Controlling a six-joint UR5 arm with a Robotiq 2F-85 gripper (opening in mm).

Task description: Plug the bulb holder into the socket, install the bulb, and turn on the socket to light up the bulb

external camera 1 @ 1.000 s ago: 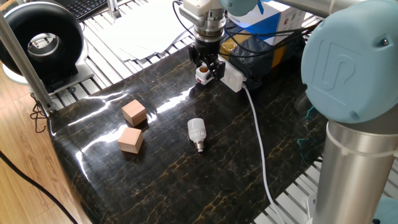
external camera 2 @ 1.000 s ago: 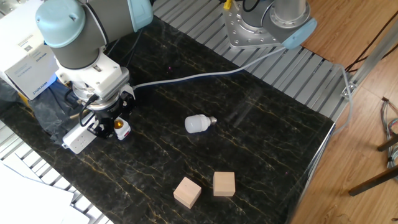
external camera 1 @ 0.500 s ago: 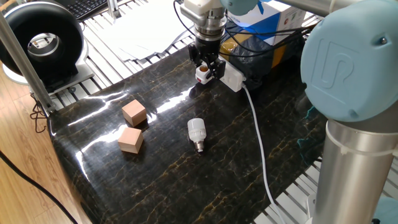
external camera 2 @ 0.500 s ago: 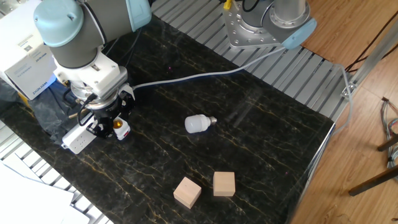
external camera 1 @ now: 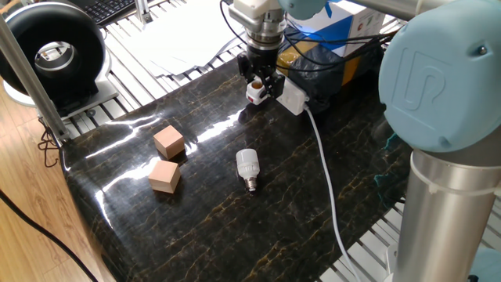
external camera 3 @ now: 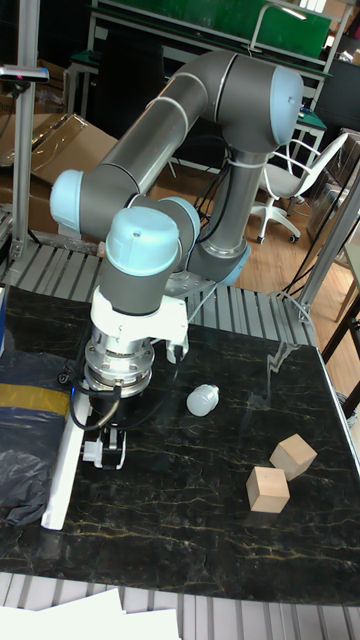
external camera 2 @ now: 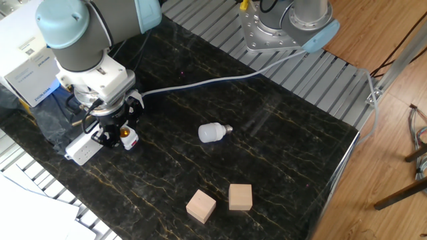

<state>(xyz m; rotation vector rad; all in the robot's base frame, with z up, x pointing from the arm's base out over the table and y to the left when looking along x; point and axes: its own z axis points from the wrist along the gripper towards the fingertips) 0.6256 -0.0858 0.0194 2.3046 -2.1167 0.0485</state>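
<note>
My gripper point(external camera 1: 261, 84) point(external camera 2: 119, 133) point(external camera 3: 108, 446) points down at the back of the dark table, shut on the bulb holder point(external camera 1: 254, 93) point(external camera 2: 128, 139), a small white cube with an orange opening. The holder hangs just beside the socket point(external camera 1: 292, 96) point(external camera 2: 83, 149) point(external camera 3: 60, 472), a white strip, at about table height. Whether holder and socket touch is unclear. The bulb point(external camera 1: 247, 166) point(external camera 2: 210, 133) point(external camera 3: 203, 400) lies on its side in the middle of the table, apart from the gripper.
Two tan wooden cubes point(external camera 1: 168, 142) point(external camera 1: 164, 175) sit toward the table's left front in one fixed view. The socket's white cable point(external camera 1: 325, 172) point(external camera 2: 200, 83) runs across the table. A blue-white box point(external camera 1: 344, 23) and dark wrapped bundle point(external camera 3: 20, 440) crowd the space behind the socket.
The gripper has shifted the bulb holder slightly toward the socket and the table's back edge. The bulb and cubes have not moved.
</note>
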